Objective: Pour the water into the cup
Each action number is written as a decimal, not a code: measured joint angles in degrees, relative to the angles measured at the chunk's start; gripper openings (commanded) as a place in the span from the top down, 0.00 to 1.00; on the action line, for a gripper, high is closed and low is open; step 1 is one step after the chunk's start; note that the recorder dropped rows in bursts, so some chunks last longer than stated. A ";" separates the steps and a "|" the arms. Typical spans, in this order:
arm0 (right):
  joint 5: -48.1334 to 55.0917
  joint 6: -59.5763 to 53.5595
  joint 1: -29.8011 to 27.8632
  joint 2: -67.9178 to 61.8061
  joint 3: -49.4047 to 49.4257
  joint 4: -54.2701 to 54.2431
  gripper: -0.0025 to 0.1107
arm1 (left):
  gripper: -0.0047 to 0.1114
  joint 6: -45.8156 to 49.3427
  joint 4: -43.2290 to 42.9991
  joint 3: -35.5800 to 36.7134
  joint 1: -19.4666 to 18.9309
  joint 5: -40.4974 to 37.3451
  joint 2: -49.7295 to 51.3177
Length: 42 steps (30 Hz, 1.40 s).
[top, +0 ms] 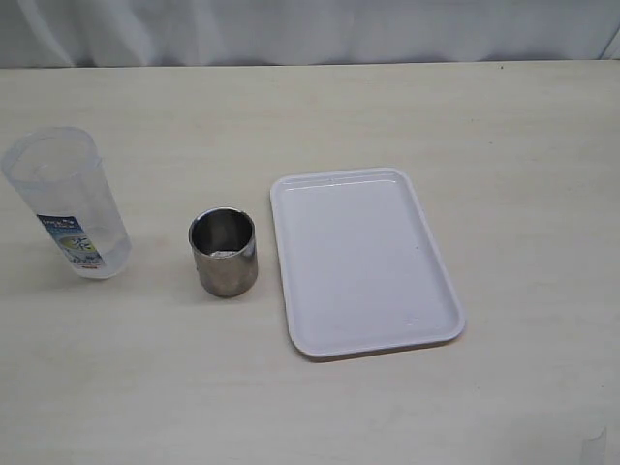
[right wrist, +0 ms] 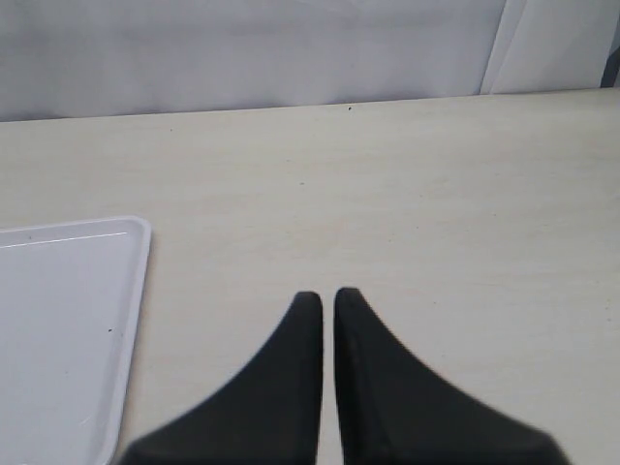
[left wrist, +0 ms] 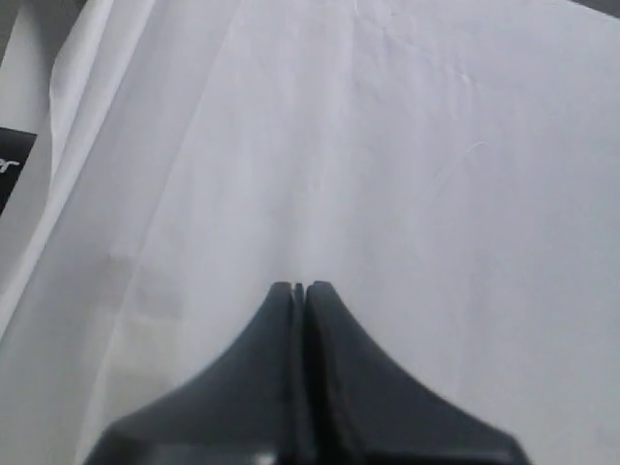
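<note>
The steel cup (top: pixel 224 253) stands upright on the pale table, left of centre in the exterior view. Further left stands a taller clear plastic container (top: pixel 66 203) with a blue-and-white label; clear water (top: pixel 108 255) sits low in it, barely visible. Neither arm shows in the exterior view. My left gripper (left wrist: pixel 298 287) is shut with nothing in it and faces white cloth. My right gripper (right wrist: pixel 322 295) is shut and empty, hovering over bare table to the right of the tray. The cup and the container show in neither wrist view.
A white rectangular tray (top: pixel 360 260) lies just right of the cup; its corner (right wrist: pixel 68 320) shows in the right wrist view. A white curtain (top: pixel 310 29) runs along the table's far edge.
</note>
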<state>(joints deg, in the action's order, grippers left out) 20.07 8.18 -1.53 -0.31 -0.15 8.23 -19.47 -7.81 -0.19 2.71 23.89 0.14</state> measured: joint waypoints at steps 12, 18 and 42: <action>0.00 0.00 0.00 0.00 0.00 0.00 0.94 | 0.11 2.89 -3.56 0.00 0.00 5.72 4.17; 0.00 0.00 0.00 0.00 0.00 0.00 0.94 | 0.11 5.45 -3.82 0.00 0.00 8.17 13.00; 0.00 0.00 0.00 0.00 0.00 0.00 0.94 | 0.05 6.09 -7.56 0.00 0.00 23.77 47.16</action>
<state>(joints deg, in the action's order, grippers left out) 20.07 8.18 -1.53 -0.31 -0.15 8.23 -13.37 -15.37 -0.19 2.71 47.66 47.30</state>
